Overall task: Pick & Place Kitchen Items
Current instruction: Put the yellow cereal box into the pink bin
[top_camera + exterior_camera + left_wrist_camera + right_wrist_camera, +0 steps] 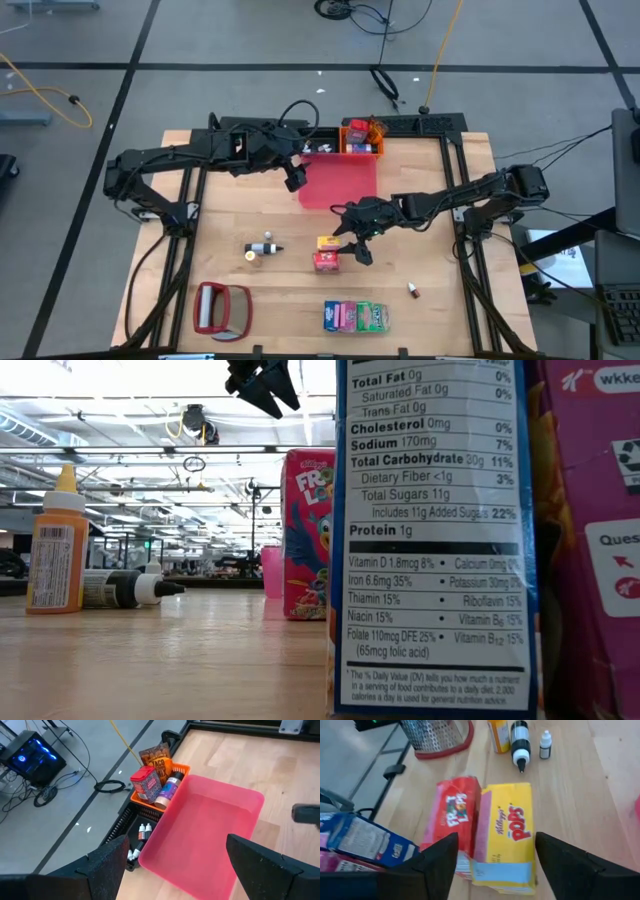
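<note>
Yellow carton (504,827) stands upright on the counter (440,240) touching the red carton (452,822), its top's long axis running away from the right gripper (492,865). That gripper hovers over the near end, fingers (437,857) spread and straddling the yellow carton; far nearer than the left gripper (175,865), which hangs spread and empty over the pink tray (210,830). Height above the cartons unclear; cartons' near ends cut off by the fingers.
</note>
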